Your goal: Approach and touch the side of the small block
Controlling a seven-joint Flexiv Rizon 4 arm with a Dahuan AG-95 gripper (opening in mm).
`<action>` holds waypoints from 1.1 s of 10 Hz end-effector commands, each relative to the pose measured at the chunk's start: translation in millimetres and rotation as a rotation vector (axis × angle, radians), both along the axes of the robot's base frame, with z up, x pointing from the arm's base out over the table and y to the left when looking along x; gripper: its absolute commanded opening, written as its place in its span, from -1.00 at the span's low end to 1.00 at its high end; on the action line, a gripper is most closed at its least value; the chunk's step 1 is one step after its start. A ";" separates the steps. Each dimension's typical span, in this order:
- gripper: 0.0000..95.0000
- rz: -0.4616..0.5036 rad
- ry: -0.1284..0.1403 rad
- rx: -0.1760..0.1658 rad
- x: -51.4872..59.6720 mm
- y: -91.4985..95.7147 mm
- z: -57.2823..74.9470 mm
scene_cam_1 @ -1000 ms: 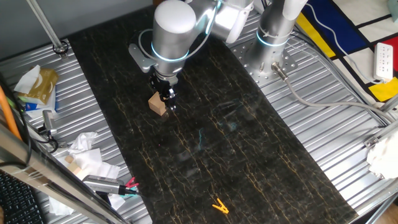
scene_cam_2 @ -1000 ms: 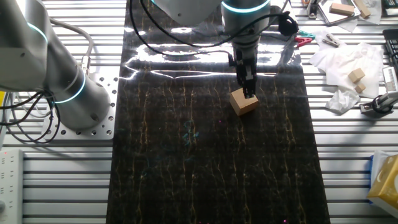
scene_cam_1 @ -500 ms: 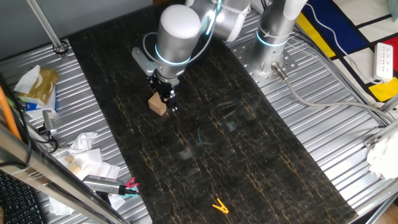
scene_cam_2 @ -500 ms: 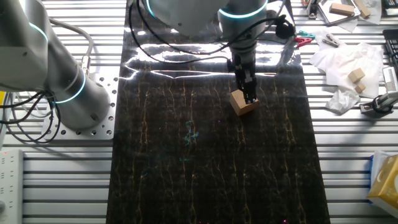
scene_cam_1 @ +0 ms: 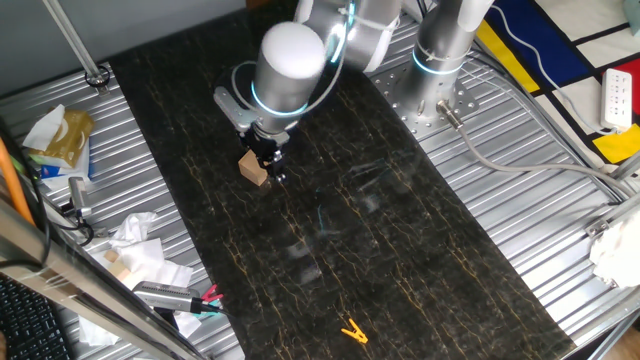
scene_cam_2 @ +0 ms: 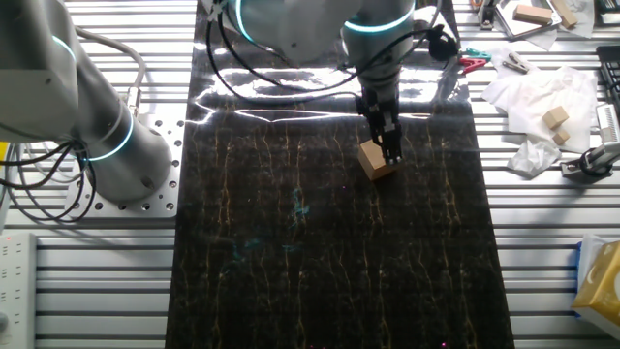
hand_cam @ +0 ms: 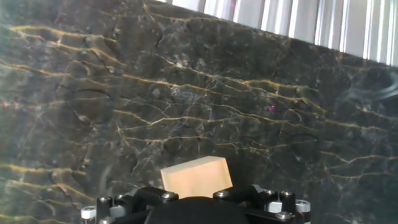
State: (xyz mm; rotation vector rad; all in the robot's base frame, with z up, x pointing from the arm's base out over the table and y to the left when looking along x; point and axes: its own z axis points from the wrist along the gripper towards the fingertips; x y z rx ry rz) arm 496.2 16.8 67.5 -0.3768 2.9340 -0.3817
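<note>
On the dark table [scene_cam_1: 400, 260], my hand [scene_cam_1: 271, 168] has shifted a little beside the small block [scene_cam_1: 254, 168], which has not moved. The small block sits on the table, right against my hand's side. My fingers are apart.

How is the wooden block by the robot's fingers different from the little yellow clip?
The block is a plain light-brown cube; the clip is yellow-orange, thin and forked. The block looks bigger than the clip. The block sits right beside the gripper; the clip lies alone, far off near the mat's other end. Both rest on the dark marbled mat.
</note>
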 end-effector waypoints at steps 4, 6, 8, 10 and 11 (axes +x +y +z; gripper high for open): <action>0.60 0.024 -0.017 -0.014 0.2 -8.3 0.7; 0.60 0.021 -0.018 -0.011 0.2 -8.8 0.7; 0.60 0.020 -0.019 -0.009 0.7 -9.3 0.6; 0.60 0.026 -0.027 -0.012 1.7 -11.0 -2.1; 0.60 0.038 -0.032 -0.020 2.5 -12.2 -3.5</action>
